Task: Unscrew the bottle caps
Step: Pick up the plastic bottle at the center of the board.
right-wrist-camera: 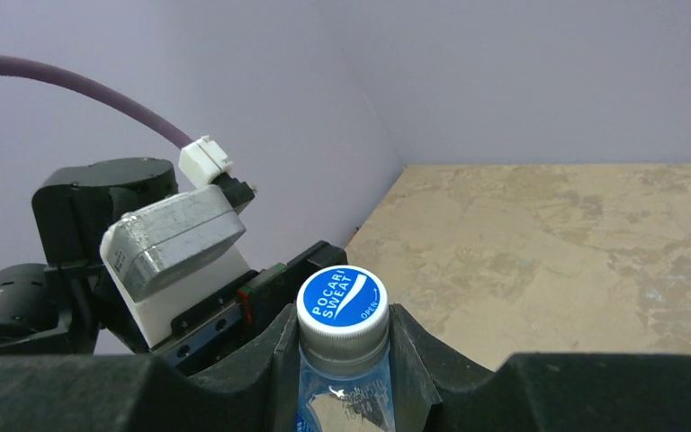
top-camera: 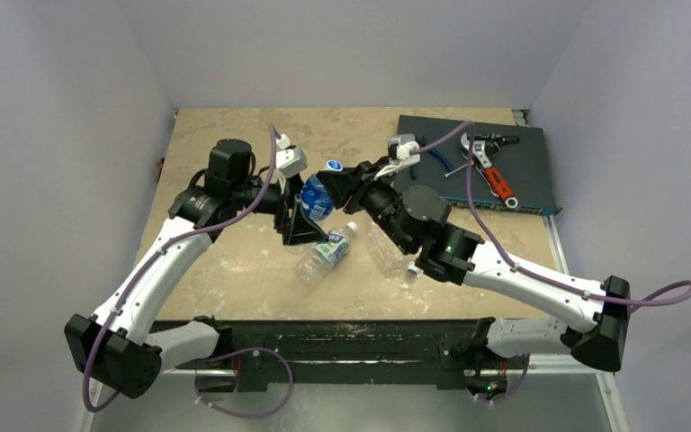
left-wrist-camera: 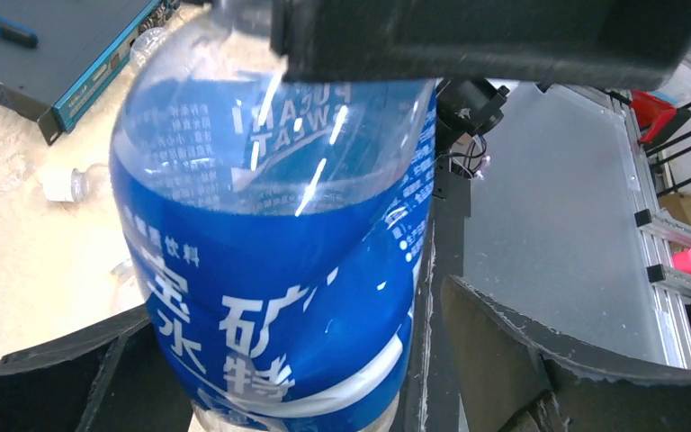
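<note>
One bottle [left-wrist-camera: 279, 225], right end effector [right-wrist-camera: 342, 337] clamping its cap [right-wrist-camera: 342, 297], left end effector [left-wrist-camera: 292, 360] straddling wide.

A pale, mottled tabletop [top-camera: 234, 261] is enclosed by plain grey walls [top-camera: 342, 45]. At its far right corner a flat dark blue box [top-camera: 531, 166] is laid, on which a red-handled tool [top-camera: 498, 183] and a blue-handled tool [top-camera: 441, 162] are scattered.

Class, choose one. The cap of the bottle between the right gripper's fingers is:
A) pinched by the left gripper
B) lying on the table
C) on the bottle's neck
C: the right wrist view shows the blue cap seated on the bottle, between the right gripper fingers.
</note>
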You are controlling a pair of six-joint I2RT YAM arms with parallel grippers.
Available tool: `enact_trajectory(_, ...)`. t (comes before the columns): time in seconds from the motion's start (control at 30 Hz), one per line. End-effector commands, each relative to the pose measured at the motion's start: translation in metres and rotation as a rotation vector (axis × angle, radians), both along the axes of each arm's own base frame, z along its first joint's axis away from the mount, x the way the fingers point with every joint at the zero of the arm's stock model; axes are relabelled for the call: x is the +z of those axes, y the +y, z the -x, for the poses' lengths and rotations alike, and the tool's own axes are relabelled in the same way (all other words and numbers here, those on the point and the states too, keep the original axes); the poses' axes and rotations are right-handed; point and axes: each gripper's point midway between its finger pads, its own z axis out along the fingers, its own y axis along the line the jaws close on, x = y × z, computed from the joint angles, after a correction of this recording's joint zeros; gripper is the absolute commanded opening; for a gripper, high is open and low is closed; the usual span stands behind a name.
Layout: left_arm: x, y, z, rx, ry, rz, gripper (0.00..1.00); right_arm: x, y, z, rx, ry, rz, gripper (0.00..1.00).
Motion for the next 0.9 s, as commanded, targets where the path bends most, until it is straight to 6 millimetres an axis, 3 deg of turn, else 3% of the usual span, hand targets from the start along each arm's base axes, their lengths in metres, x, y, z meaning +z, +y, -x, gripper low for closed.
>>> enact_trajectory(0.0,0.009,-0.001,0.008,-0.021,-0.012,0.037,0.9,0.048,-0.017,-0.007,-0.098,-0.085,-0.131,0.2)
enact_trajectory(0.07,0.012,-0.001,0.004,0.004,-0.015,0.04,0.93,0.049,-0.017,-0.006,-0.099,-0.087,-0.137,0.2)
enact_trajectory(0.13,0.017,-0.001,0.001,0.018,-0.043,0.048,0.87,0.046,-0.018,-0.006,-0.101,-0.085,-0.134,0.2)
enact_trajectory(0.27,0.02,-0.002,-0.001,0.013,-0.074,0.06,0.43,0.038,-0.018,-0.005,-0.101,-0.08,-0.119,0.21)
enact_trajectory(0.33,0.02,-0.002,-0.003,0.014,-0.083,0.058,0.3,0.034,-0.017,-0.005,-0.1,-0.074,-0.107,0.26)
enact_trajectory(0.37,0.02,-0.002,-0.003,0.016,-0.086,0.056,0.29,0.031,-0.016,-0.006,-0.101,-0.068,-0.096,0.33)
enact_trajectory(0.43,0.02,-0.002,-0.006,0.023,-0.104,0.05,0.29,0.028,-0.014,-0.008,-0.104,-0.047,-0.077,0.6)
enact_trajectory(0.57,0.018,0.001,-0.009,0.031,-0.162,0.029,0.28,0.035,-0.019,-0.012,-0.144,0.01,-0.074,0.81)
enact_trajectory(0.7,0.017,0.007,-0.015,0.061,-0.253,-0.002,0.28,0.056,-0.026,-0.015,-0.186,0.045,-0.102,0.84)
enact_trajectory(0.87,0.022,0.016,-0.032,0.149,-0.391,-0.032,0.27,0.062,-0.016,-0.016,-0.168,0.072,-0.091,0.82)
